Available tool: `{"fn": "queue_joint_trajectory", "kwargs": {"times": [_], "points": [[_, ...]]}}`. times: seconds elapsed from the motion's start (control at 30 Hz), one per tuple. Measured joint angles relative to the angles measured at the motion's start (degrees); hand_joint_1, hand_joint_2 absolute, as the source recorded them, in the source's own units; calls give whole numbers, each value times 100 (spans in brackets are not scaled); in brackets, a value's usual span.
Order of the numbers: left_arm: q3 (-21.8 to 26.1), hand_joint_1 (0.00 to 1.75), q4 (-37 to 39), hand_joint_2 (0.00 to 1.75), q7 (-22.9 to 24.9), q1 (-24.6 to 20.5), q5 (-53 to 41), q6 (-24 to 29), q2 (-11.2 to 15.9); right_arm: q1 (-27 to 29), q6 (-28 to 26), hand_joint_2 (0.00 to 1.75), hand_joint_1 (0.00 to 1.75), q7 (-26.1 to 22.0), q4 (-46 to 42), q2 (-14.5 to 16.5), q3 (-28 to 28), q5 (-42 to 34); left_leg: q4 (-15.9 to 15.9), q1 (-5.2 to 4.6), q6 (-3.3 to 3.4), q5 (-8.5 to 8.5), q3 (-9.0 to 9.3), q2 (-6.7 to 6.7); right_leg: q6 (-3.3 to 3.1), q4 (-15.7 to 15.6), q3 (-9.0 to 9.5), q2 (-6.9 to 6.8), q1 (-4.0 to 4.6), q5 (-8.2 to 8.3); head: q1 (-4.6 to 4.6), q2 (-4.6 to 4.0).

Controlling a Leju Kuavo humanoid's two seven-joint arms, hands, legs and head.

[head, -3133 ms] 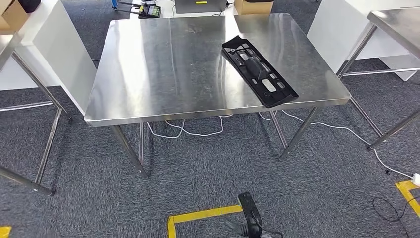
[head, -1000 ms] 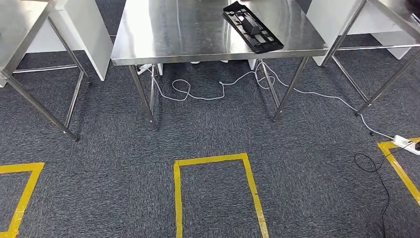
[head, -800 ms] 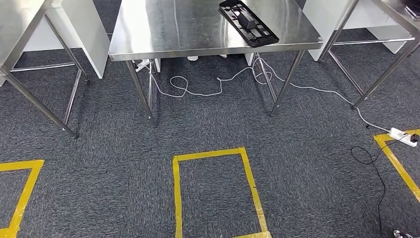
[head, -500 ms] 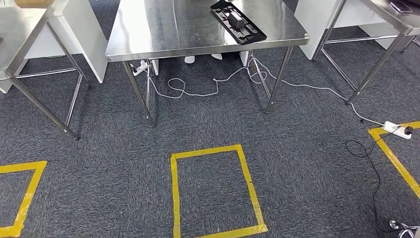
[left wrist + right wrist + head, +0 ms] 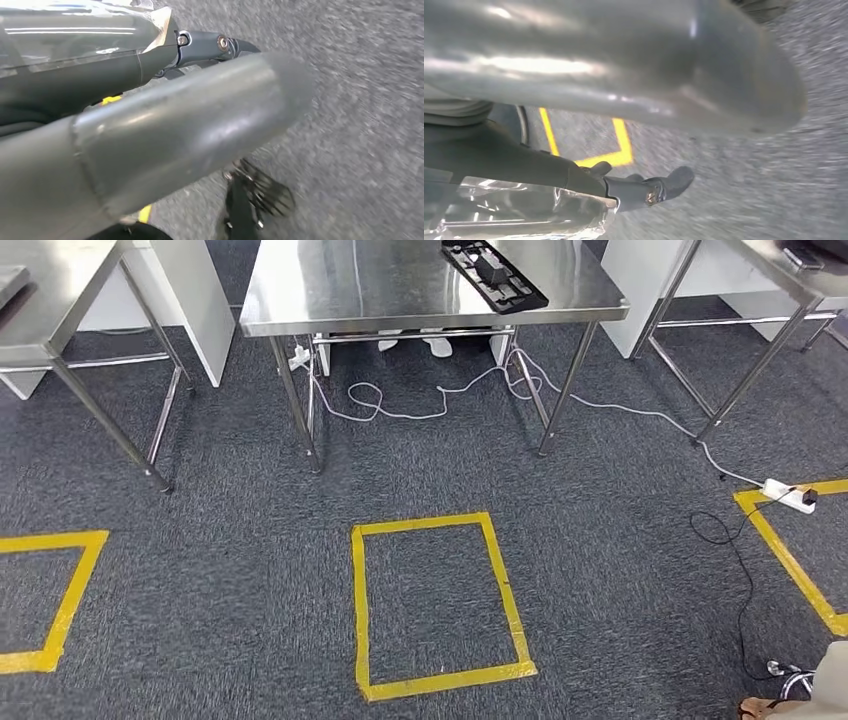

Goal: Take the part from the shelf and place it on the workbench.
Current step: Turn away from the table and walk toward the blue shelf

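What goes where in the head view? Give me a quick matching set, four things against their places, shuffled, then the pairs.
Things:
1. black part
2. white cable
3. yellow tape rectangle
4. white power strip

Places:
A. on the carpet at the right, by a yellow tape corner
B. on the carpet, middle of the view
C. on the steel workbench
D. looped on the carpet under the workbench

Pairs: 1-C, 2-D, 3-B, 4-A
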Motion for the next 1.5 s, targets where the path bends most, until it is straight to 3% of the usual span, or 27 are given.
{"fn": "queue_joint_trajectory", "kwargs": {"times": [0.03,0.07,0.1,0.13,0.2,0.23,0.3,0.37,0.4,0.43,0.5,0.53,0.57,0.6,0.63,0.7,0.77,0.8,0.93,1.2,1.5], "points": [[-19,0,1,0,17,3,-20,11,2,7,-4,0,0,17,1,-1,-15,-11,4,-2,-11,71,-84,9,18,371,-56,3,-12,-162,12,0],[-33,0,1,0,27,5,-38,17,2,10,-7,0,0,29,2,-3,-27,-20,9,-3,-23,137,-168,18,74,656,-69,5,-24,-182,18,0],[-43,0,2,0,33,6,-48,18,2,12,-8,0,0,32,3,-5,-36,-25,15,-2,-40,200,-250,28,152,782,-2,6,-37,-82,24,0],[-48,0,4,0,41,7,-56,15,1,12,-8,0,0,35,4,-9,-43,-31,24,1,-62,260,-329,37,226,671,189,6,-53,70,29,0],[-60,0,11,0,60,6,-67,-4,3,8,-12,0,0,37,4,-14,-49,-48,67,-6,-117,351,-432,46,284,-114,845,7,-85,203,34,0],[-68,0,15,0,70,4,-72,-17,6,6,-15,0,0,38,4,-15,-52,-60,100,-15,-148,385,-466,47,257,-586,1169,17,-79,134,35,0],[-79,0,17,0,84,0,-78,-41,15,7,-20,0,0,37,4,-11,-63,-78,149,-38,-213,440,-507,48,175,-1098,1453,28,-45,-50,36,0],[-80,0,19,0,99,4,-78,-64,24,25,-23,0,0,34,5,-11,-86,-85,190,-16,-277,452,-536,39,80,-1131,1400,22,-72,-57,28,0],[-79,0,19,0,107,7,-78,-72,29,33,-24,0,0,33,7,-10,-100,-87,280,4,-299,358,-580,25,18,-1127,1376,15,-91,-28,25,0],[-79,0,20,0,111,12,-77,-77,33,40,-24,0,0,32,8,-9,-114,-89,476,22,-320,177,-662,8,-49,-1130,1342,6,-105,9,19,0],[-79,0,25,0,113,22,-76,-78,35,45,-24,0,0,31,8,-4,-133,-92,1156,37,-353,-320,-917,-17,-155,-1126,1258,-8,-67,76,11,0],[-79,0,27,0,113,26,-76,-78,35,50,-24,0,0,32,9,-2,-138,-94,1519,37,-363,-502,-1032,-22,-180,-1124,1217,-12,-41,103,9,0],[-79,0,29,0,113,30,-76,-78,36,57,-24,0,0,34,11,1,-140,-96,1751,38,-363,-576,-1079,-22,-193,-1121,1186,-14,-16,126,9,0],[-79,0,30,0,113,33,-77,-78,37,65,-24,0,0,40,13,3,-142,-99,1788,38,-351,-538,-1027,-22,-199,-1118,1165,-15,7,143,9,0],[-80,0,30,0,113,36,-78,-78,37,72,-24,0,0,49,16,4,-144,-103,1590,35,-325,-402,-857,-23,-199,-1113,1156,-13,27,155,8,0],[-81,0,30,0,113,34,-79,-81,43,73,-22,0,0,74,19,13,-146,-108,794,14,-226,-109,-330,-34,-191,-1100,1167,-12,61,167,12,0],[-82,0,30,0,110,29,-82,-85,53,65,-21,0,0,89,19,20,-148,-112,251,-24,-142,2,-12,-45,-157,-1089,1169,-13,79,186,16,0],[-82,0,31,0,109,28,-84,-86,57,61,-21,0,0,91,19,23,-148,-115,166,-39,-130,-8,20,-45,-138,-1077,1152,-15,87,191,15,0],[-86,0,34,0,109,29,-87,-86,59,55,-21,0,0,97,19,22,-150,-120,113,-76,-181,37,-44,-42,-122,-1054,1058,-17,94,211,21,0],[-134,0,40,0,109,28,-87,-88,57,62,-21,0,0,99,19,14,-180,-122,123,-127,-135,64,-72,-42,-52,-1055,1009,-15,49,256,19,0],[-173,0,40,0,115,29,-87,-87,57,64,-22,0,0,99,19,15,-189,-130,127,-128,-126,71,-75,-42,-43,-1054,1011,-15,40,262,17,0]]}}
